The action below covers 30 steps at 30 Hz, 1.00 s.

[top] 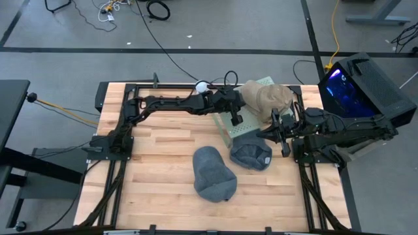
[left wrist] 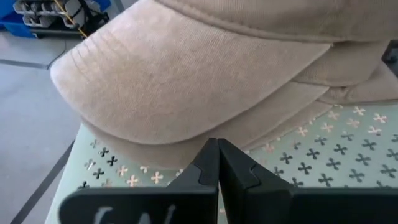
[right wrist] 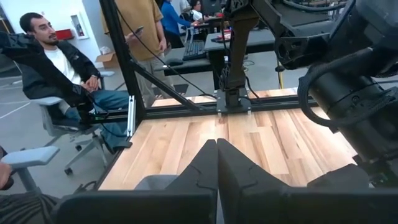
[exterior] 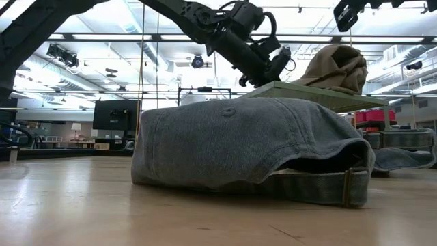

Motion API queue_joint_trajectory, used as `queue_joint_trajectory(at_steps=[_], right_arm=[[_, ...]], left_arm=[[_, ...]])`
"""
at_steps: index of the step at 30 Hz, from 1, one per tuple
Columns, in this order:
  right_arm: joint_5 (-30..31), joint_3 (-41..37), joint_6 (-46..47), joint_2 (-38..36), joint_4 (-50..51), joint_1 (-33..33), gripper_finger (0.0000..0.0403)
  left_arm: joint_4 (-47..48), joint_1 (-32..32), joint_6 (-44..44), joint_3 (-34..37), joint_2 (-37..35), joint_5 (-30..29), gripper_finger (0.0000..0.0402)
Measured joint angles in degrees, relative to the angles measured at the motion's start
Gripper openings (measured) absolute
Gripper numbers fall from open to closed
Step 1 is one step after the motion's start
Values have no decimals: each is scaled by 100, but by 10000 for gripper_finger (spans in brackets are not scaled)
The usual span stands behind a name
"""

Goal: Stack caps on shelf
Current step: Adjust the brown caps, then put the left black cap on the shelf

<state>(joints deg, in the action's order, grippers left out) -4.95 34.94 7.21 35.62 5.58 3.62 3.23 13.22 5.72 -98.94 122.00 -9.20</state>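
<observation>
Three tan caps (top: 268,98) lie stacked on the pale green perforated shelf (top: 230,134), brims toward the table's left; they also show in the left wrist view (left wrist: 186,74). My left gripper (top: 240,104) is shut just over the shelf panel (left wrist: 348,155), its tips (left wrist: 217,149) at the lowest brim's edge. My right gripper (top: 274,129) is shut and empty, raised beside the shelf's right end. Two blue-grey caps rest on the table, one (top: 212,173) near the middle, one (top: 251,153) against the shelf's near side. My left gripper's shut fingertips stand at the front edge of the lowest tan cap's brim (left wrist: 186,146), slanting down from the table's left over the shelf. I cannot tell whether they touch it.
A black box with blue light (top: 356,85) stands off the table's right edge. Black frame rails (top: 117,130) run along the table's sides. Bare wood (top: 157,176) lies left of the blue-grey caps. People sit in the room beyond the table (right wrist: 56,56).
</observation>
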Motion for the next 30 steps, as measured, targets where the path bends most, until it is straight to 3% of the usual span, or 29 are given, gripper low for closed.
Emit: queue_joint_trajectory(at_steps=[4, 12, 21, 27, 30], right_arm=[[0, 0, -41, 0, -1, 0, 2], [47, -4, -82, 0, 13, 154, 2], [1381, -805, -185, 34, -1192, 1330, 2], [1760, -802, -529, 59, -1983, 1980, 2], [2156, -804, -666, 184, -2045, 2260, 2]], left_arm=[[105, -118, 1, 0, -159, -38, 3], [857, -758, 454, -7, -747, -750, 2], [2380, -1964, 375, 2, -1151, -933, 2], [2823, -2668, 206, 52, -1153, -1077, 1], [2566, -2995, 42, 498, -1210, -1345, 1]])
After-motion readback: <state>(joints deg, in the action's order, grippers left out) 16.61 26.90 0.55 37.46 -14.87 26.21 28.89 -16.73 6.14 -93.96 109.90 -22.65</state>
